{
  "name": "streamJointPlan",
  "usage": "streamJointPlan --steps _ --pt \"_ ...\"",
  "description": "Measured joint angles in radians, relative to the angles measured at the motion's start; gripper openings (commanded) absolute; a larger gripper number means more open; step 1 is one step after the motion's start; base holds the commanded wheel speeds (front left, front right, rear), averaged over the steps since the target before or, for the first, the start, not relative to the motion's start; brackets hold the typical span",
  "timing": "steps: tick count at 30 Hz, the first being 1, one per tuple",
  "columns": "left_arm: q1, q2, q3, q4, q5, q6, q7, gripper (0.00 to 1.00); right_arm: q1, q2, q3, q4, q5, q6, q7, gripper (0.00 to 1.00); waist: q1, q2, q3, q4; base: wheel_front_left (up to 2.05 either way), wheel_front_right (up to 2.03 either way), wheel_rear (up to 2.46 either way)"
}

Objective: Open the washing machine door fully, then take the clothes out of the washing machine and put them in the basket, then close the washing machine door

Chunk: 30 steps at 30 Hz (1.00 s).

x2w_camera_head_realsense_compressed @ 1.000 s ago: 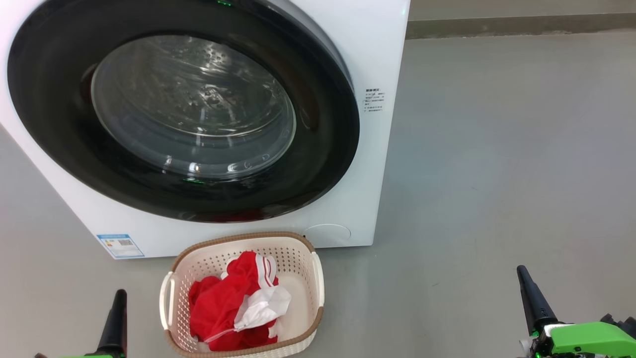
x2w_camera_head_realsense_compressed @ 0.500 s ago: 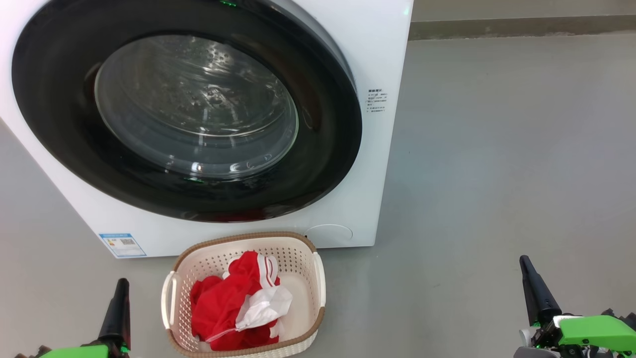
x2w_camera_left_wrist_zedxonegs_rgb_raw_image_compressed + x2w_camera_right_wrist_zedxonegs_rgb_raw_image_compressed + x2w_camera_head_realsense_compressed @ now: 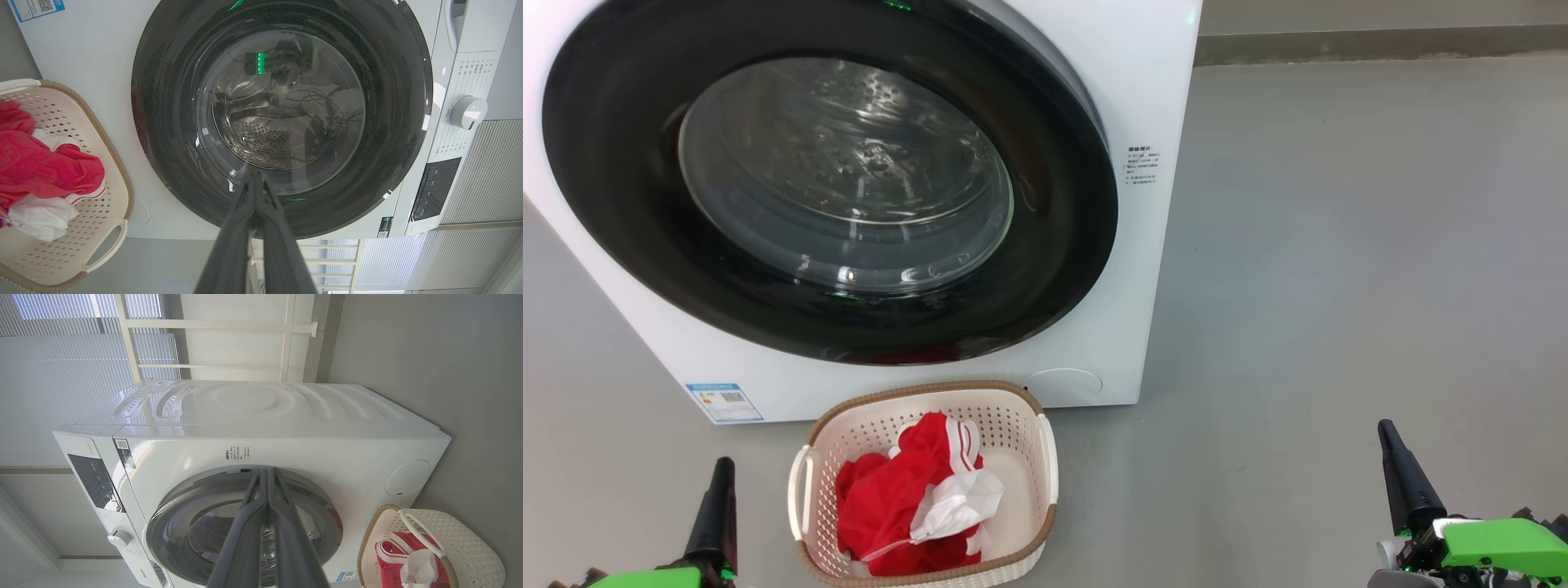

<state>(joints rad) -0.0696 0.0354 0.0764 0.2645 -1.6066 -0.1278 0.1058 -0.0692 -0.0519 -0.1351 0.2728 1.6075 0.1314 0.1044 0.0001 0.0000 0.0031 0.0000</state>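
Note:
The washing machine [image 3: 1143, 98] [image 3: 253, 416] stands in front of me, and its door [image 3: 621, 245] [image 3: 171, 102] lies flat against the white front, glass bowl [image 3: 849, 171] at its centre. Below it on the floor sits the basket [image 3: 1013, 408] [image 3: 102, 139] [image 3: 470, 539], holding the red and white clothes [image 3: 890, 498] [image 3: 36, 163] [image 3: 392, 555]. My left gripper [image 3: 721, 467] [image 3: 255, 175] is low at the left beside the basket, shut and empty. My right gripper [image 3: 1384, 428] [image 3: 267, 470] is low at the far right, shut and empty.
Grey floor [image 3: 1339, 245] spreads wide to the right of the machine. A control panel [image 3: 433, 188] and round knob [image 3: 468, 112] sit at the machine's top. A window with pale blinds [image 3: 61, 347] stands behind the machine.
The whole head view shifted slightly a second ago; both grippers rose a little in it then. Nothing has visibly moved in the last half second.

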Motion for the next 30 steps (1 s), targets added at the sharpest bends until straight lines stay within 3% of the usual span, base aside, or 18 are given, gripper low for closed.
streamJointPlan --steps 30 --pt "0.0 0.0 0.002 0.0 0.0 0.0 0.0 0.0 0.0 0.001 -0.001 0.0 0.0 -0.002 0.0 0.0 0.0 0.0 0.0 0.0 0.0 0.0 0.0"
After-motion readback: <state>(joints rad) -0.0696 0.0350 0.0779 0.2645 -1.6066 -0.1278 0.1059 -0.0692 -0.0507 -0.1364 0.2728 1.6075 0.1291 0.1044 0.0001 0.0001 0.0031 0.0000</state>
